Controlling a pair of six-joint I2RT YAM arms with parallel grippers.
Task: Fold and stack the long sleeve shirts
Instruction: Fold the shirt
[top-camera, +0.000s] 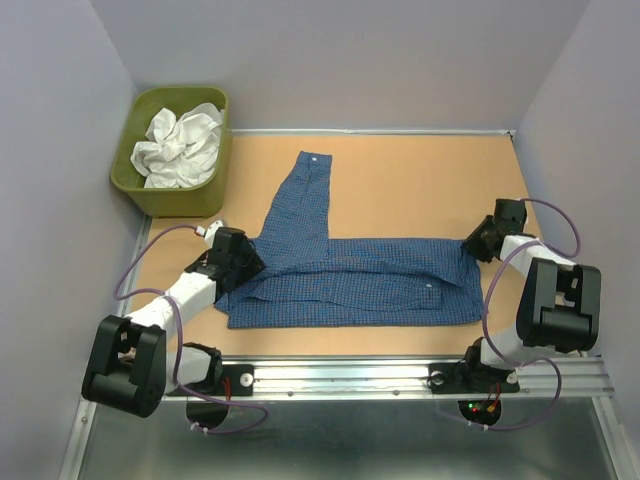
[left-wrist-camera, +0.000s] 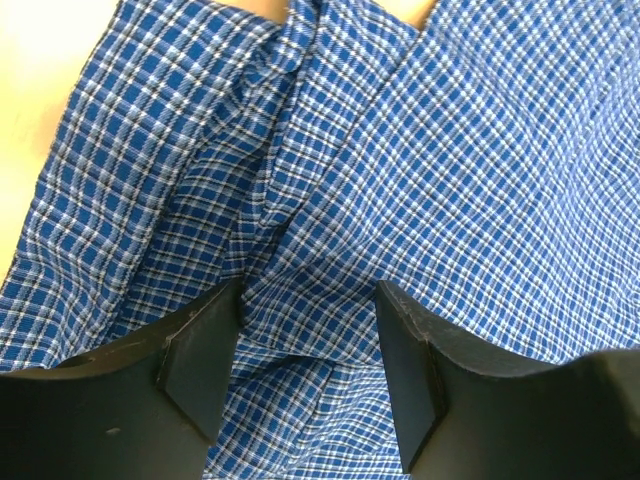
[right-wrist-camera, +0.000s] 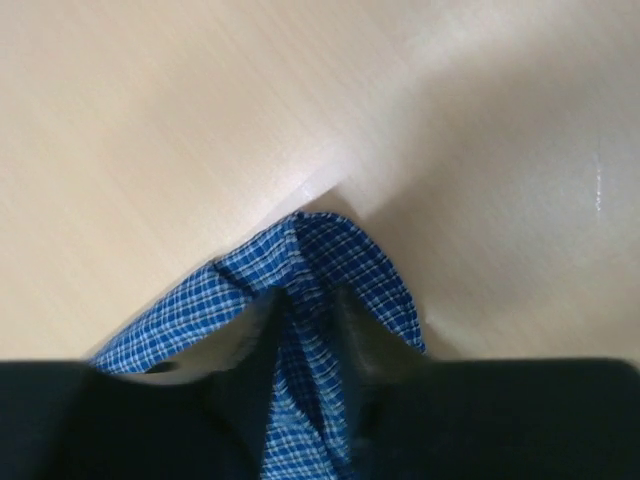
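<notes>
The dark blue checked shirt (top-camera: 350, 285) lies flat across the table's near half, folded into a long band, with one sleeve (top-camera: 305, 195) running toward the back. My left gripper (top-camera: 240, 262) is at the shirt's left end. In the left wrist view it (left-wrist-camera: 305, 330) stands open, its fingers on either side of a crease in the cloth (left-wrist-camera: 480, 150). My right gripper (top-camera: 475, 245) is at the shirt's right end. In the right wrist view it (right-wrist-camera: 305, 320) is closing on a raised fold of the checked fabric (right-wrist-camera: 350, 255). A crumpled white garment (top-camera: 180, 145) lies in the tub.
An olive-green tub (top-camera: 135, 185) stands at the back left corner of the tan table (top-camera: 420, 180). Grey walls close in the left, back and right sides. A metal rail (top-camera: 400, 375) with both arm bases runs along the near edge.
</notes>
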